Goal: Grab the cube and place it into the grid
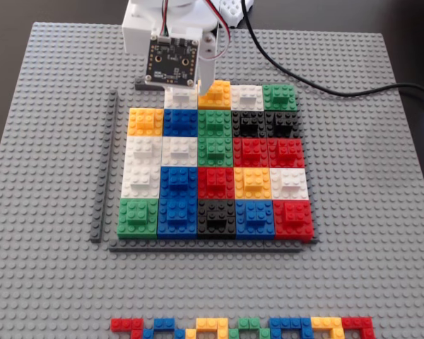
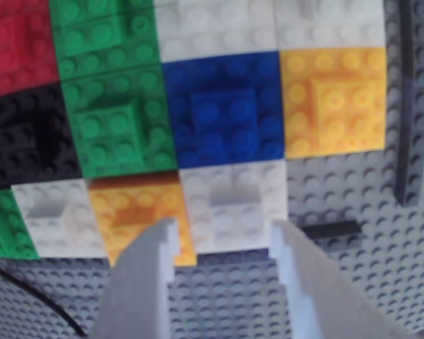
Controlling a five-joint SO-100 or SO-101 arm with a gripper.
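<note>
The grid [image 1: 205, 248] is a patchwork of coloured blocks on the grey baseplate, and it fills most of the wrist view [image 2: 222, 113]. The white cube [image 1: 180, 99] [image 2: 233, 205] lies in the grid's far row, seated beside an orange block [image 2: 131, 212]. On its other side is a bare baseplate cell [image 2: 325, 201]. My gripper [image 1: 189, 88] [image 2: 225, 229] hovers over the cube's far edge. It is open, its white fingertips [image 2: 168, 236] straddle the cube's width, and only grey studs show between them. In the fixed view the arm hides part of the cube.
A long dark-grey strip [image 1: 104, 166] runs along the grid's left side, and a short one [image 1: 147, 86] [image 2: 332, 229] lies at the far corner. A zigzag row of small bricks [image 1: 240, 328] sits at the near edge. A black cable [image 1: 325, 85] crosses the baseplate [image 1: 367, 212].
</note>
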